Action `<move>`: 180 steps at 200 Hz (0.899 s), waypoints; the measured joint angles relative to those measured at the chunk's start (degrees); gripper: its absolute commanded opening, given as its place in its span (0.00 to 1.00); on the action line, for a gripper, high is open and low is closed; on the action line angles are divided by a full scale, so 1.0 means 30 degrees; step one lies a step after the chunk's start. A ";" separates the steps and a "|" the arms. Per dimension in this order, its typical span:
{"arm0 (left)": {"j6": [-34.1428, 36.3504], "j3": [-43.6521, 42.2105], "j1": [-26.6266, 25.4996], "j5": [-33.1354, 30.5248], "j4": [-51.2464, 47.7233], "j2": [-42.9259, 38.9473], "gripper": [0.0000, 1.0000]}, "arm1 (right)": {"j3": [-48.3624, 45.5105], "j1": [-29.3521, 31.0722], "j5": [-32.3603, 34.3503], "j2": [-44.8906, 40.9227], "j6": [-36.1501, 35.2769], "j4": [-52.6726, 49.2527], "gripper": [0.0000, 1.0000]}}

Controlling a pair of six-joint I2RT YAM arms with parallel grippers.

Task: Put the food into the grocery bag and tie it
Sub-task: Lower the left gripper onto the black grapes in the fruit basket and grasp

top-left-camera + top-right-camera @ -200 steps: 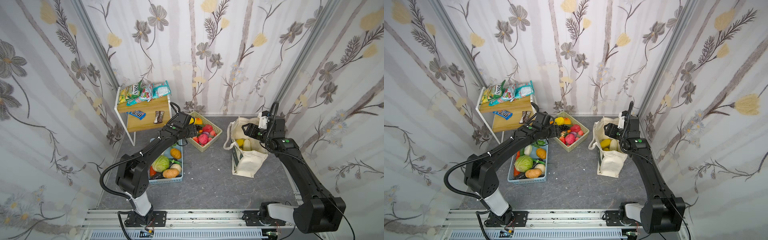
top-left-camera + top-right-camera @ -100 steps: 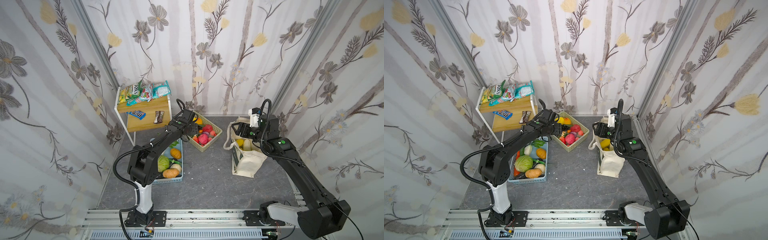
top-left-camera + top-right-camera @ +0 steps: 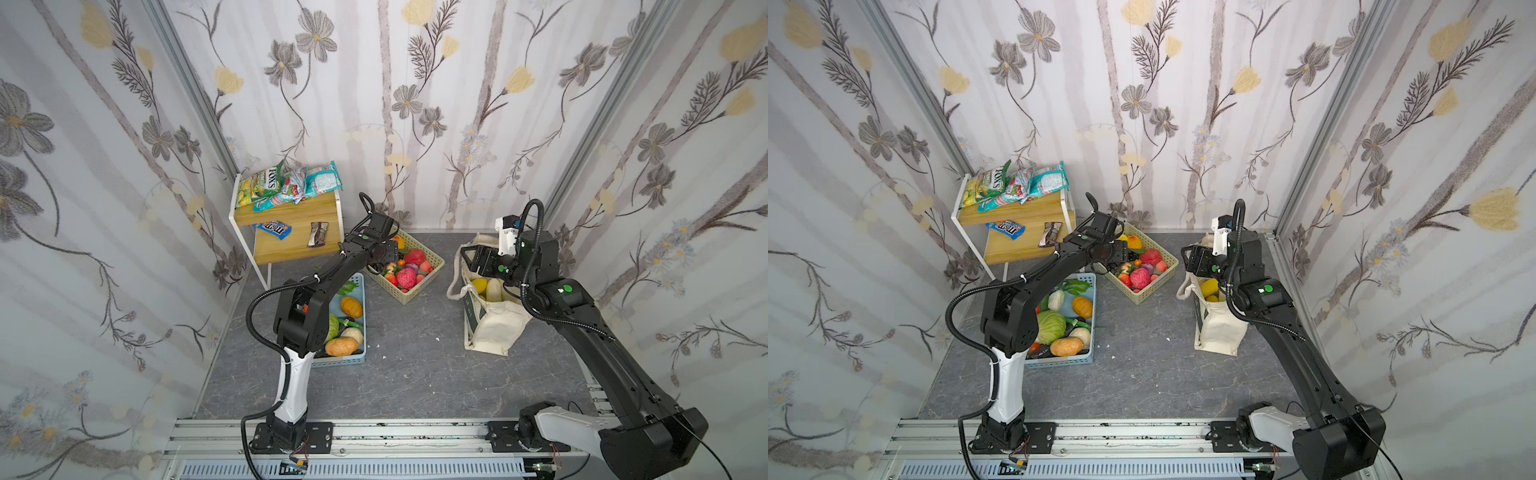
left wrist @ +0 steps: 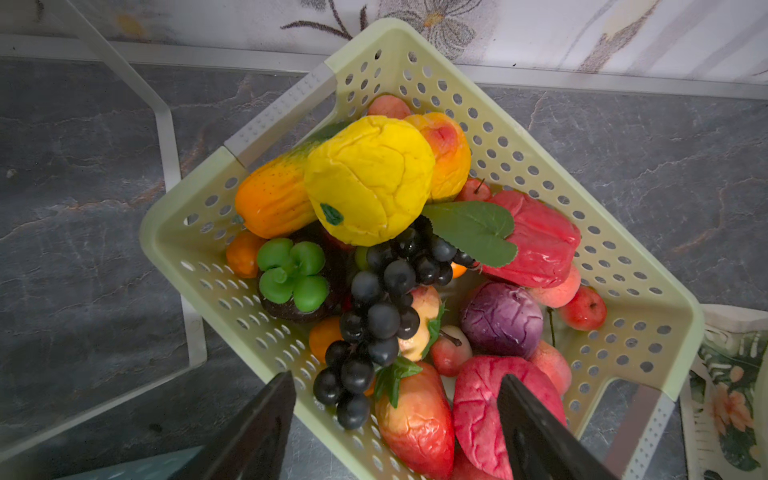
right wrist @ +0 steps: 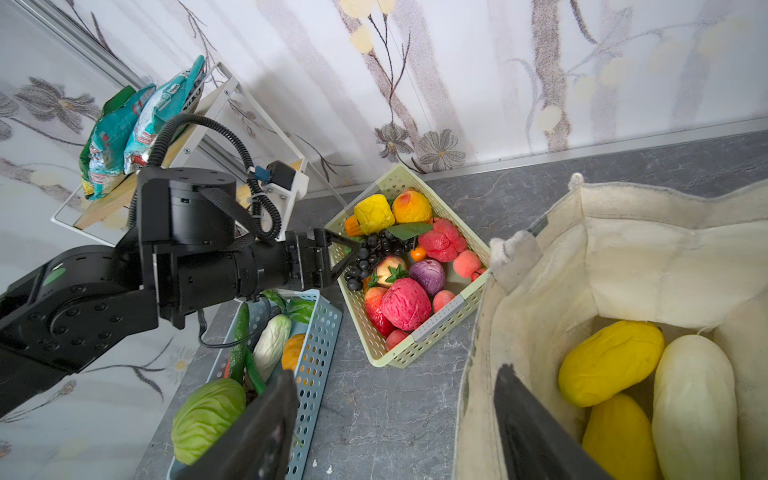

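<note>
My left jaws hung spread and empty over the beige basket (image 4: 365,45), just above the dark grape bunch (image 4: 374,307). My right jaws stood spread, holding nothing, above the rim of the grocery bag (image 5: 665,257) on the counter — two yellow mangoes (image 5: 611,361) lay inside.

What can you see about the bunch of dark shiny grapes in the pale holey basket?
The dark plastic-looking grape bunch is a cluster of glossy, near-black beads with a green leaf at one end. It lies draped over other toy fruit in the pale perforated basket, against the wrinkly yellow fruit. The open left gripper hangs over it, not gripping.
</note>
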 measured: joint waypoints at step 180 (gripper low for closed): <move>0.0889 0.3949 0.0328 0.1100 -0.1661 0.4721 0.56 | -0.0211 0.0940 -0.0029 0.0138 0.0219 0.0131 0.74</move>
